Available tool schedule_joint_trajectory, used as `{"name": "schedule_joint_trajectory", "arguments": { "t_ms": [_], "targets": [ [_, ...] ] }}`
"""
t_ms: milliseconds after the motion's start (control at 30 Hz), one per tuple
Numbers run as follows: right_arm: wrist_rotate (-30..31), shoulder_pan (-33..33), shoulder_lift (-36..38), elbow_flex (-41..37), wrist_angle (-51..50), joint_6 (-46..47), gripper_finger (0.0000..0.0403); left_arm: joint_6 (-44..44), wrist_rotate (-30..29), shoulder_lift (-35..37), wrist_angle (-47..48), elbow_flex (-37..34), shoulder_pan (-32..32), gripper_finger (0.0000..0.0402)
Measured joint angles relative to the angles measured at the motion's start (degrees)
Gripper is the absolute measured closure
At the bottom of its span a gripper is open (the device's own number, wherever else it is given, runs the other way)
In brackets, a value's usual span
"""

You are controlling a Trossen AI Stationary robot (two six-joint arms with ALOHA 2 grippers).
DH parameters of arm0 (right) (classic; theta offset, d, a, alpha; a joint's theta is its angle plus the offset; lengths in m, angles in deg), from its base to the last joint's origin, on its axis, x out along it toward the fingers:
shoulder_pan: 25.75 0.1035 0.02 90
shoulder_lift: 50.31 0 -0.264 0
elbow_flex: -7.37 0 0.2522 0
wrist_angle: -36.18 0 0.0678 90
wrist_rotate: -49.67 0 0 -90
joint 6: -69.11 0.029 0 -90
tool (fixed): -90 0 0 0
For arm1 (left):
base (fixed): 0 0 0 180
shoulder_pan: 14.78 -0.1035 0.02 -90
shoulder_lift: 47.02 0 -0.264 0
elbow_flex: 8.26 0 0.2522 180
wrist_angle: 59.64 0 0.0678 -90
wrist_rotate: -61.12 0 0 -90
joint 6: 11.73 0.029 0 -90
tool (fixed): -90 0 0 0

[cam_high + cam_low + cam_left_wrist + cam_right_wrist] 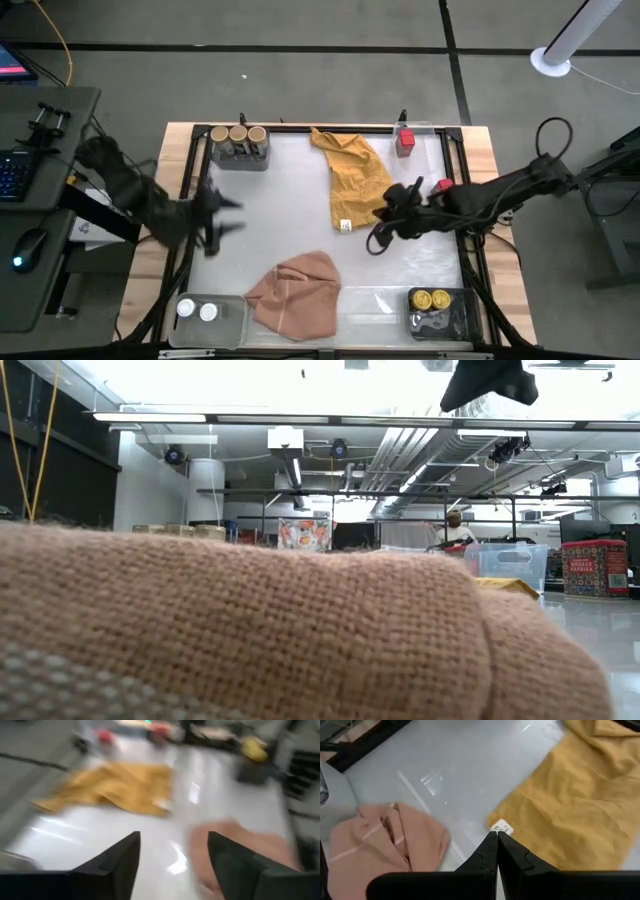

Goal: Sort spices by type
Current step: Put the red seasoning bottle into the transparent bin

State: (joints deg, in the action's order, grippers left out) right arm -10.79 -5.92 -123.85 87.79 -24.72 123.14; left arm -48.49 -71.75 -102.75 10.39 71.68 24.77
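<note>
Left hand (pixel 228 216) hangs over the left part of the tabletop (pixel 290 190), fingers (pixel 117 860) spread wide, holding nothing, touching nothing; its wrist view shows bare white surface between them.

Grey tray (pixel 240 157) at far-left corner holds three tan-lidded jars (pixel 238 134) in a row, touching each other. Clear tray (pixel 225 322) at near-left corner holds two white-lidded jars (pixel 197 311) side by side.

Pink cloth (pixel 298 293) lies crumpled at near edge, middle, just beside the clear tray; it fills most of the low view (pixel 250 630). Mustard cloth (pixel 355 180) is spread from the far edge toward the centre, white label at its near corner.

One red tin (pixel 405 141) stands at the far edge, right of the mustard cloth, inside a clear tray (pixel 428 135). A second red item (pixel 442 186) sits by the right edge, partly hidden behind the right arm; cannot tell more.

Right hand (pixel 378 240) is well above the tabletop at the mustard cloth's near corner, fingers (pixel 490 855) pressed together, nothing between them; tips point towards the cloth label (pixel 501 827), not touching it.

Dark tray (pixel 440 312) at near-right corner holds two yellow-lidded jars (pixel 431 298), touching.
</note>
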Motion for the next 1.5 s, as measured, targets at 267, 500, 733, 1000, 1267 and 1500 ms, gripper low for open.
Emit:
{"name": "schedule_joint_trajectory", "arguments": {
  "t_ms": [267,500,733,1000,1267,1500],
  "targets": [
    [1.92,-2.4,5.34,0.02,-22.38,22.14,0.0398,12.66,1.9,8.63,-6.0,-6.5,-14.08,0.0321],
    [-4.24,-10.83,5.71,0.02,-38.48,24.77,0.0302,14.43,16.66,11.77,-33.91,-24.55,-19.57,0.0392],
    [-11.6,-26.4,5.43,-1.13,-41.7,15.78,0.014,9.67,20.0,9.5,-58.19,-37.34,-22.6,0.0399],
    [-17.51,-48.71,5.22,-11.81,-35.37,-5.2,0.0089,8.24,21.16,9.05,-64.16,-38.64,-27.3,0.0401],
    [-21.29,-58.89,5.41,-16.61,-33.01,-20.57,0.0089,3.69,21.02,9.19,-68.42,-38.64,-32.6,0.0401],
    [-21.91,-63.7,5.41,-19.07,-31.9,-23.44,0.0089,2.39,22.12,9.19,-68.56,-38.64,-36.48,0.0401]
  ]
}}
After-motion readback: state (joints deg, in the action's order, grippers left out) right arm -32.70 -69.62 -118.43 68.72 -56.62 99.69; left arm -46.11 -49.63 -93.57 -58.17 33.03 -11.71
